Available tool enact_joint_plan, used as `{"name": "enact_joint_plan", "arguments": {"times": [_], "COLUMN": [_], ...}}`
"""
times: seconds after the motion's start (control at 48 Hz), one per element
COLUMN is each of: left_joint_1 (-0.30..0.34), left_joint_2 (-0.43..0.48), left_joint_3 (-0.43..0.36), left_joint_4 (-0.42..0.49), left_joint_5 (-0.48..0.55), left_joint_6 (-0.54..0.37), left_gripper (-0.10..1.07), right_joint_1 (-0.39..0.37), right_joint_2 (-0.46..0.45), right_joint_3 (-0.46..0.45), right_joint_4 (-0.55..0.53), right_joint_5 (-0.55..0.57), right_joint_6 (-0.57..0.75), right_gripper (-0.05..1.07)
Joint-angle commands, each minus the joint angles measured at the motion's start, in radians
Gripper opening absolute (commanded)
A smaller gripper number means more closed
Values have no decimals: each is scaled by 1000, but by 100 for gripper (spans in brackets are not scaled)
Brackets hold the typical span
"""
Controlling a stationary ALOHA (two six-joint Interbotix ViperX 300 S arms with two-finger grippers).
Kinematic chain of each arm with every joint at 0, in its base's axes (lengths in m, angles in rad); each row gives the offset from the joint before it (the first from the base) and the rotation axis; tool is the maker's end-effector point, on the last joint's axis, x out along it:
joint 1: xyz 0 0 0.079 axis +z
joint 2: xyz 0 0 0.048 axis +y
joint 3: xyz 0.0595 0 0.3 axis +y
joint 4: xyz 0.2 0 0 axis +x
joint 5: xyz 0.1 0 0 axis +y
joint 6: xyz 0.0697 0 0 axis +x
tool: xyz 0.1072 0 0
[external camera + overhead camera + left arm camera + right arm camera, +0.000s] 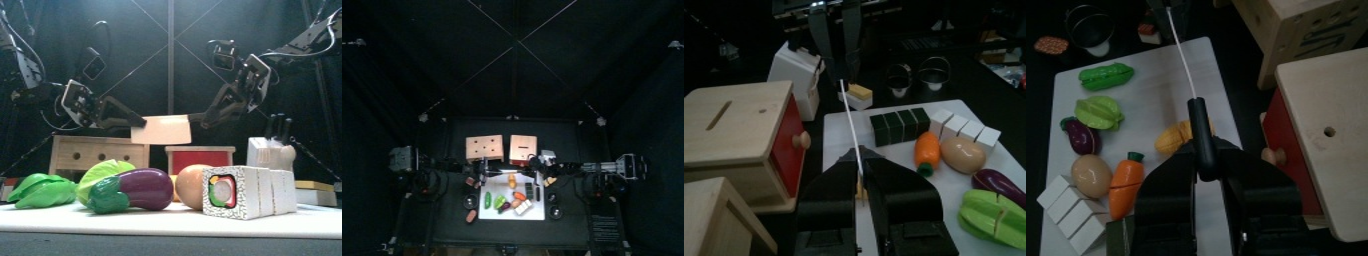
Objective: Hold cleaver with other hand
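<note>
The cleaver (163, 129) hangs in mid-air above the white cutting board (533, 212), broad face to the front camera, spanning the gap between both arms. The left gripper (863, 190) is clamped on one end of it, edge-on between its jaws, while the right gripper (1200, 160) pinches the dark handle, the blade running away from it over the toy vegetables. Both hold at once, seemingly so the tool never goes unsupported mid-handover. The eggplant (142, 188), the lettuce (40, 189) and the sushi roll (241, 192) sit clear below on the board.
</note>
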Motion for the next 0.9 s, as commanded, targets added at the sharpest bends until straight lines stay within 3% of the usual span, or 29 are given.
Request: {"name": "enact_joint_plan", "arguments": {"times": [0.0,0.229,0.5,0.688,0.875], "left_joint_1": [-15,-17,-17,-71,-109], "left_joint_2": [15,71,72,74,75], "left_joint_3": [-14,-31,-28,-28,-41], "left_joint_4": [2,-23,-25,-28,-49], "left_joint_5": [5,8,9,21,100], "left_joint_6": [2,3,2,-2,2], "left_gripper": [42,42,42,42,42], "right_joint_1": [-23,-20,-18,-18,-8], "right_joint_2": [0,9,12,18,38], "right_joint_3": [-6,2,18,38,38], "right_joint_4": [5,12,35,69,81], "right_joint_5": [3,3,11,23,35], "right_joint_6": [3,3,3,3,3], "right_gripper": [35,35,35,35,35]}}
